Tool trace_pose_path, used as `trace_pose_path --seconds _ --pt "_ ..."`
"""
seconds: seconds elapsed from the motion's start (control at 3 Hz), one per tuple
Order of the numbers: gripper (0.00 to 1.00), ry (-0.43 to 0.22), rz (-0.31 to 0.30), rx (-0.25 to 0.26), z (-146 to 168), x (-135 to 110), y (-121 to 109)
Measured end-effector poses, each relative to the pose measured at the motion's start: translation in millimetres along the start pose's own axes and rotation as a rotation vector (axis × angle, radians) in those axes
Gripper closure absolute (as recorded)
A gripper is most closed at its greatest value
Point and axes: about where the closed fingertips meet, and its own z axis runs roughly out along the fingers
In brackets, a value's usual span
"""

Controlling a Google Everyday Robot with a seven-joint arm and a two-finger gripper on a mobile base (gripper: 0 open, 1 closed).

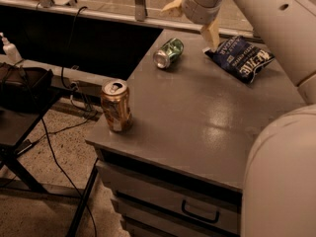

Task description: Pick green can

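Note:
The green can (168,53) lies on its side near the far left edge of the grey cabinet top (207,117), silver end facing the front left. My gripper (190,26) hangs just above and to the right of it, at the back of the cabinet. Its two beige fingers (212,34) are spread apart and hold nothing. The can sits below and to the left of them, and no finger touches it.
An orange-copper can (116,105) stands upright at the front left corner. A dark blue chip bag (243,58) lies at the back right. My white arm (281,172) covers the right side. A black stand (19,98) and cables (59,157) are on the left floor.

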Motion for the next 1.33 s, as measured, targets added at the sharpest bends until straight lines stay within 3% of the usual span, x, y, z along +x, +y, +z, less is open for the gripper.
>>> trace_pose_path --seconds 0.33,1.33 --pt "0.00 -0.010 -0.022 0.019 23 -4 0" --pt "0.00 0.010 -0.073 -0.029 81 -31 -4"
